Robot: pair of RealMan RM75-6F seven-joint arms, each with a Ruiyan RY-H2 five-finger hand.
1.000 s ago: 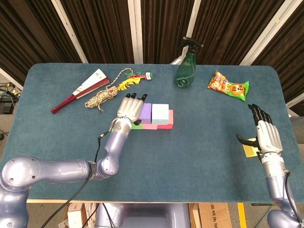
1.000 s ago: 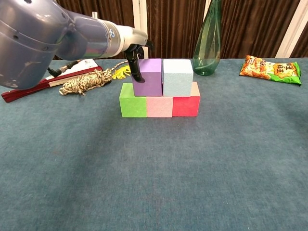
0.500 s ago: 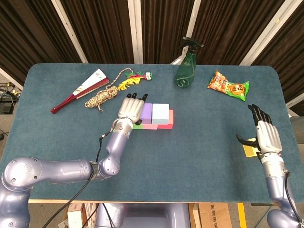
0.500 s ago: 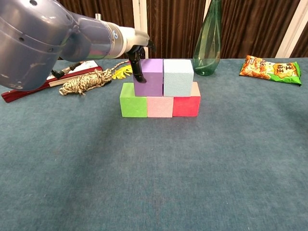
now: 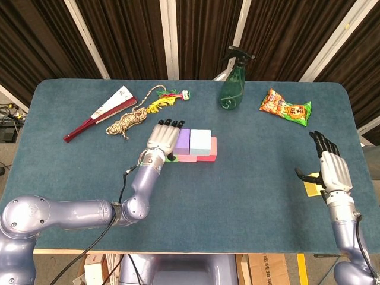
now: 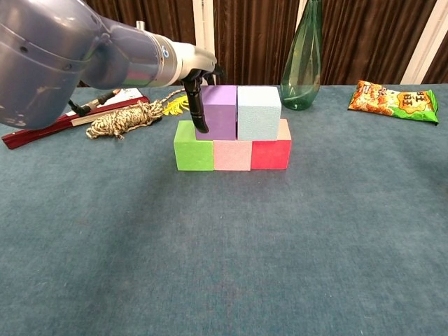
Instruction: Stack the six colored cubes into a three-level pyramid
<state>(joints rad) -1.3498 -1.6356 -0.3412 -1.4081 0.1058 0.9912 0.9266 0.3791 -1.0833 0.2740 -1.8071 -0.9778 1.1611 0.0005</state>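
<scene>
From the head view, the left hand [image 5: 162, 136] rested flat-fingered against the purple cube [image 5: 182, 141], gripping nothing, probably squaring it. The right hand [image 5: 330, 169] stood spread and empty above a yellow cube [image 5: 310, 188] on the worktop [image 5: 249, 196].

The chest view showed purple beside the light blue cube [image 6: 258, 113], both atop green [image 6: 193, 155], pink [image 6: 232, 155] and red [image 6: 271, 154].

Purple cube [image 6: 222, 110]; green cube [image 6: 192, 155]
</scene>
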